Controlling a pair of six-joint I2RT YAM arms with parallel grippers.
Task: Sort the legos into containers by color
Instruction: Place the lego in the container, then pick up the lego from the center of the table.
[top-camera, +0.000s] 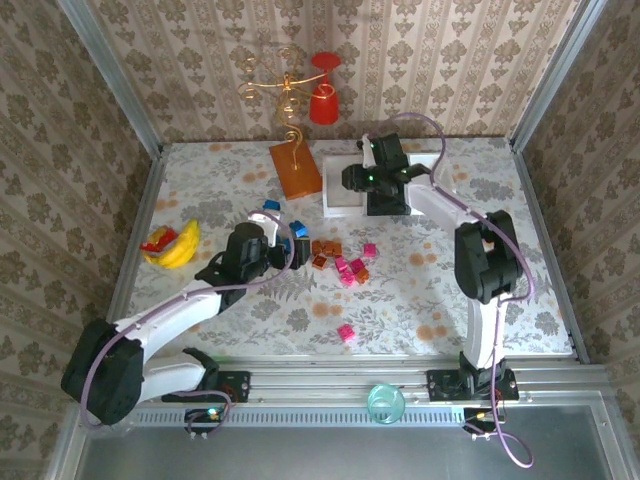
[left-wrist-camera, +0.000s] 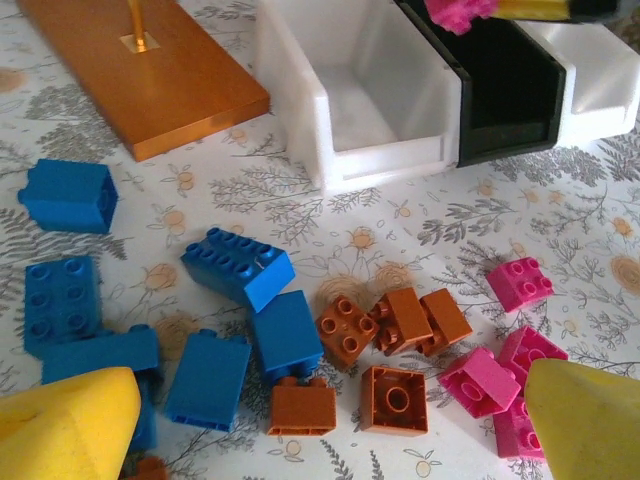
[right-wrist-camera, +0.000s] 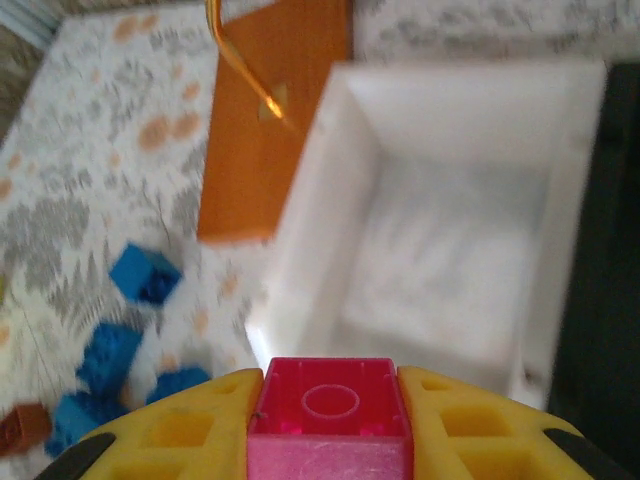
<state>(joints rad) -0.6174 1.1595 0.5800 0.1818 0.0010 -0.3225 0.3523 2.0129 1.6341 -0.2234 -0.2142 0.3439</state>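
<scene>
We see the right fingers (right-wrist-camera: 170, 435) clamped on a pink lego (right-wrist-camera: 330, 400), raised over the blurred white container (right-wrist-camera: 450, 250). The black container (right-wrist-camera: 615, 300) is cut off at the frame edge. The left fingers (left-wrist-camera: 60, 425), tips cropped, stand wide apart over loose legos (left-wrist-camera: 400, 320) on the tabletop (left-wrist-camera: 560, 220).

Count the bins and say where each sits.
3, in a row: a white bin next to the orange board, a black bin in the middle, a second white bin on the far side.
</scene>
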